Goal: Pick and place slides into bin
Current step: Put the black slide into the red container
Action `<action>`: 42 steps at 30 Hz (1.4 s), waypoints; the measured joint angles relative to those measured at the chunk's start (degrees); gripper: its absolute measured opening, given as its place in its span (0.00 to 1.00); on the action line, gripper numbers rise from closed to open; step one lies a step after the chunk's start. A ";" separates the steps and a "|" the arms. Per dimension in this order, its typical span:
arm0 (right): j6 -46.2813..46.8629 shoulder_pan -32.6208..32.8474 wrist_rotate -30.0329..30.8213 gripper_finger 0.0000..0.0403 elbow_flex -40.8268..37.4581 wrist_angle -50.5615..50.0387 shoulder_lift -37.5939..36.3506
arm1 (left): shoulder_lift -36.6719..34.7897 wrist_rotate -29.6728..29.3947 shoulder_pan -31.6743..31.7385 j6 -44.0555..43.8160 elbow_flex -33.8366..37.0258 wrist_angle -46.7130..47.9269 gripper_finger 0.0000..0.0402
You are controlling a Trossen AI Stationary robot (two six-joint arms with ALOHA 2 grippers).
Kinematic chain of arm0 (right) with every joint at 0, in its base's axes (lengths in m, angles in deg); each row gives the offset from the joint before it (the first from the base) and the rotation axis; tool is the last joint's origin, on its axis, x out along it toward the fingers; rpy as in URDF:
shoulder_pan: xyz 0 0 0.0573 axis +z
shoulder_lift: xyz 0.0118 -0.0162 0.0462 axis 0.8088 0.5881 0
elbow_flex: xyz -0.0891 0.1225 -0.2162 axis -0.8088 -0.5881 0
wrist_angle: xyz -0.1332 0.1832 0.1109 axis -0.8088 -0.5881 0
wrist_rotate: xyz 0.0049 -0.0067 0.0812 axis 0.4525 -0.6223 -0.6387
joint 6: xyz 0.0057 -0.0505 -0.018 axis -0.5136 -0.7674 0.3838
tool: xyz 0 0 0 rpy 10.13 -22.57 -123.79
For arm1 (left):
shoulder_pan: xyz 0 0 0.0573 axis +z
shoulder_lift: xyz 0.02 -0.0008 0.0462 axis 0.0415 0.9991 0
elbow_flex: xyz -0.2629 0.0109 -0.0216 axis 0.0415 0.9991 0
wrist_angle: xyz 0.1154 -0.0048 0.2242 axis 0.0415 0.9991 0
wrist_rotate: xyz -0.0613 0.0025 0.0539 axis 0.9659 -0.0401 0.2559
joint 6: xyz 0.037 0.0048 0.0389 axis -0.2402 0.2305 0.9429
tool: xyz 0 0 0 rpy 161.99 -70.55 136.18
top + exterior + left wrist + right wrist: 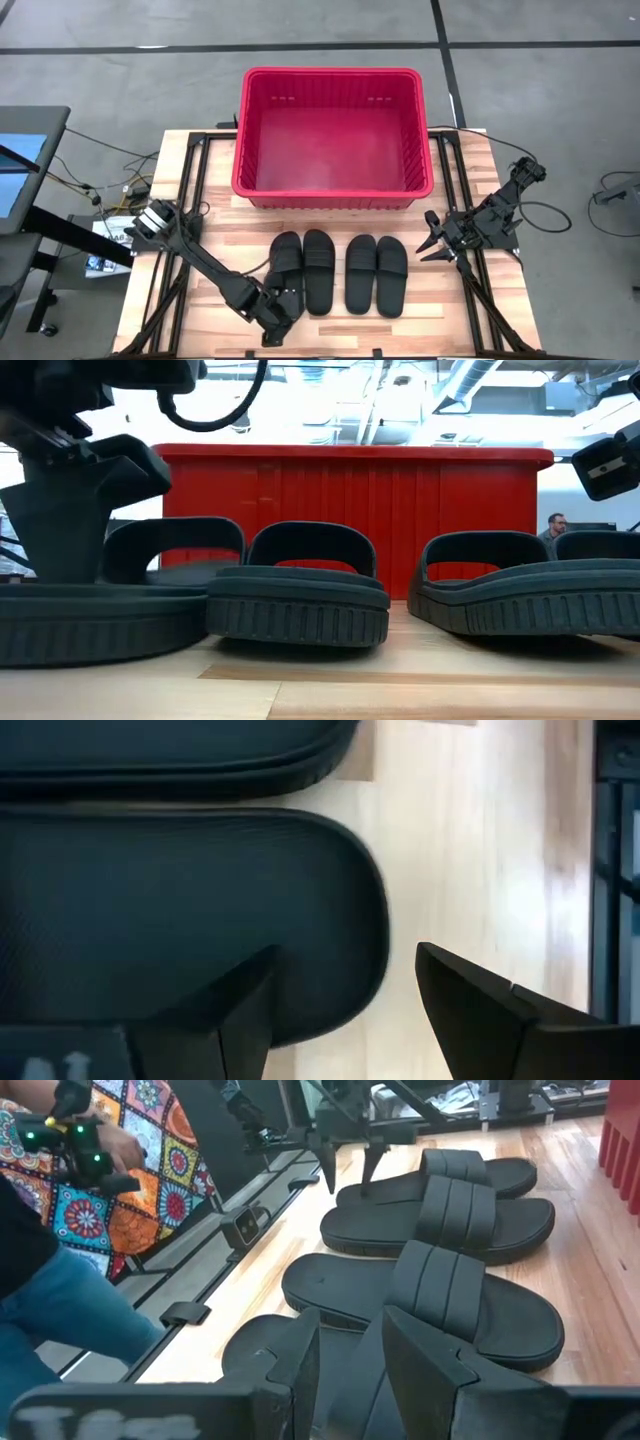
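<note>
Four black slides lie sole-down in a row on the wooden table, left to right. Beyond them stands the red bin, with nothing showing inside. My left gripper is open at the heel end of the leftmost slide. One finger is over the sole and the other over the bare wood. My right gripper is open and empty, raised to the right of the row, and shows in its own view. My left gripper points down at the heel end of the leftmost slide, its fingers astride the sole's edge. I cannot tell whether a fingertip touches the sole. The slide lies flat on the table.
Black frame rails run along both table sides. A person in jeans and a patterned cloth stands beyond the table's near edge, and another person shows far behind the bin. Bare wood lies between the slides and the bin.
</note>
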 joint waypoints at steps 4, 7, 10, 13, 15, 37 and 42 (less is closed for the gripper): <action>0.00 -0.01 -0.02 0.26 0.00 0.02 -0.05 | 3.18 -1.65 -0.19 1.22 -3.18 3.69 0.56; 0.00 -0.01 -0.01 0.26 0.00 0.04 -0.06 | 5.23 -4.30 -0.40 0.18 -6.04 8.54 0.56; 0.00 -0.01 0.00 0.26 0.00 0.07 -0.07 | 5.91 -5.13 -0.49 -0.65 -6.82 10.14 0.56; 0.00 -0.01 0.00 0.26 0.00 0.07 -0.07 | 5.95 -6.32 -0.52 -0.92 -6.74 9.89 0.54; 0.00 -0.01 0.00 0.26 0.00 0.04 -0.07 | 6.01 -6.89 -0.52 -1.47 -6.87 10.07 0.49; 0.00 -0.01 0.09 0.26 0.02 0.02 -0.07 | 7.07 2.04 -1.56 -4.89 -16.91 18.02 0.00; 0.00 -0.01 0.09 0.26 0.02 0.01 -0.05 | 6.91 2.62 -2.89 -5.83 -23.23 24.63 0.00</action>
